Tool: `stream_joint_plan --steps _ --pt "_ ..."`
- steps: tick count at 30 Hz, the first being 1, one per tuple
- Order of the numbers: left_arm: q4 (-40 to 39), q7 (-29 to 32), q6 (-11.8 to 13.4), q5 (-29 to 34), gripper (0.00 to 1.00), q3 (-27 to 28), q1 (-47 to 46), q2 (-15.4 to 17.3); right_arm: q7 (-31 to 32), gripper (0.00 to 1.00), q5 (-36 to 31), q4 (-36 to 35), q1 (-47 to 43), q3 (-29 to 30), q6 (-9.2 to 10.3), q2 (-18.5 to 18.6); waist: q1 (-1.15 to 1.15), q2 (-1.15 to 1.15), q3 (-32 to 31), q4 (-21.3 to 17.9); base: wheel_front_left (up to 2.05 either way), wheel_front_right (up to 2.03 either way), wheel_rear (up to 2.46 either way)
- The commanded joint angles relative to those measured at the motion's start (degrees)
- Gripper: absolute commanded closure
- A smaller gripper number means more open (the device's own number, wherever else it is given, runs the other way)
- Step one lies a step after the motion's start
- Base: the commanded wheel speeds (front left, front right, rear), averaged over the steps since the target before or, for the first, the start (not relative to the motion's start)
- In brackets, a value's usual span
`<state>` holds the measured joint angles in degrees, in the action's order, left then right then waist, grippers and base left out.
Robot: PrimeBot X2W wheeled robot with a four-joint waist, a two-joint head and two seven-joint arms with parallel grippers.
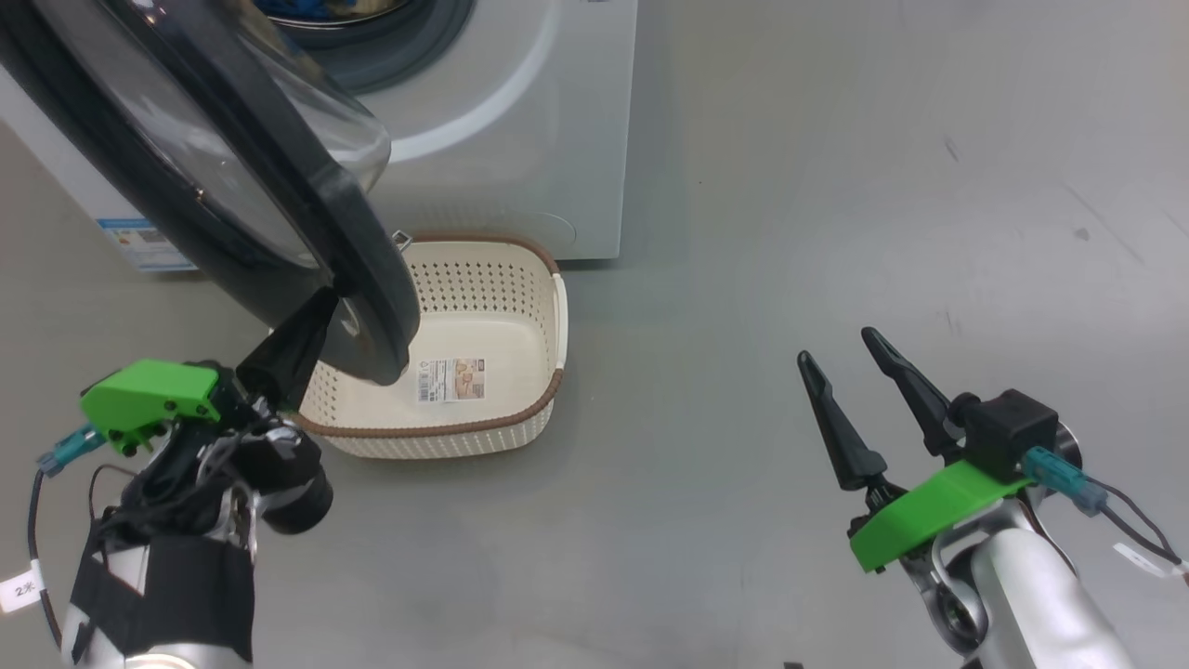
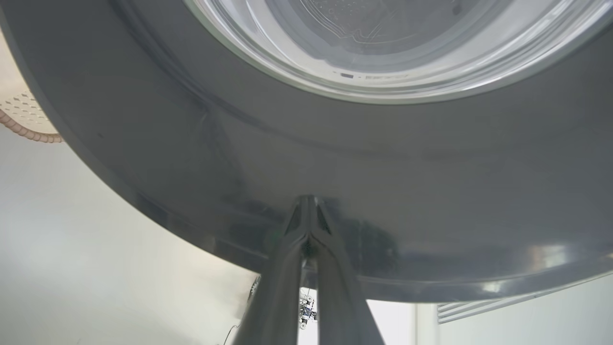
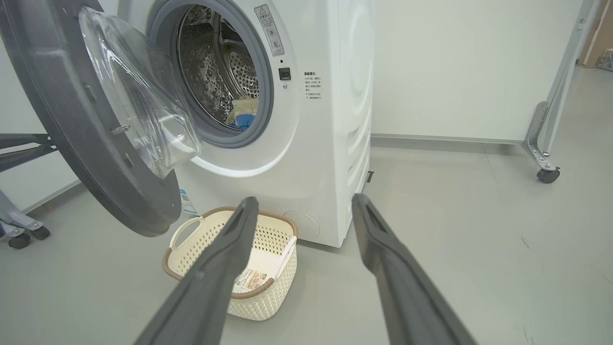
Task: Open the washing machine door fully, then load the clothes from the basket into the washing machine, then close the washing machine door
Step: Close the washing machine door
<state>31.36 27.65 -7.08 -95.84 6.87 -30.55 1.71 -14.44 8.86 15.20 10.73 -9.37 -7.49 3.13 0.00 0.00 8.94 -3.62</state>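
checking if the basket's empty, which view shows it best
Head view: looks down into the basket, bare bottom and label clear. Right wrist view has a pincer finger across it; left wrist view catches a rim corner.

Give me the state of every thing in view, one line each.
washing machine door: open, swung out above the basket.
washing machine: drum exposed, laundry inside.
clothes: lying in the drum.
basket: empty, on the floor by the machine.
left tool: shut, tips against the door's dark rim.
right tool: open, holding nothing.
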Motion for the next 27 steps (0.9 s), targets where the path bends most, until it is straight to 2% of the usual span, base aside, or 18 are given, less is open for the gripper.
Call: stream_joint_plan --steps 1,8,16,22,27 --pt "-2.16 -0.66 -0.38 -0.81 1.00 0.80 -3.04 1.18 -0.56 0.00 0.39 -1.77 0.68 -1.00 0.00 -0.24 0.00 0.00 0.42 -0.65 0.00 0.00 0.00" --pt "-4.11 -5.97 -0.39 -3.88 1.00 -2.22 -4.33 1.17 -0.56 0.00 0.79 -1.98 1.17 -0.62 0.00 -0.24 0.00 0.00 1.55 -2.50 0.00 0.00 0.00" --pt "-4.41 -9.24 -0.40 -5.83 1.00 -4.05 -5.97 1.17 -0.56 0.00 1.20 -1.86 1.33 -0.21 0.00 -0.24 0.00 0.00 1.92 -3.84 0.00 0.00 0.00" --pt "-5.28 -8.67 -0.40 -4.19 1.00 -4.13 -4.05 1.17 -0.56 0.00 1.64 -1.52 0.13 1.47 0.00 -0.25 0.00 0.00 0.45 -4.25 0.00 0.00 0.00" --pt "-9.39 -8.15 -0.40 1.44 1.00 -4.83 -0.23 1.86 -0.56 0.00 1.24 -2.10 -1.38 3.31 0.00 -0.25 0.00 0.00 -1.31 -3.96 0.00 0.00 0.00"
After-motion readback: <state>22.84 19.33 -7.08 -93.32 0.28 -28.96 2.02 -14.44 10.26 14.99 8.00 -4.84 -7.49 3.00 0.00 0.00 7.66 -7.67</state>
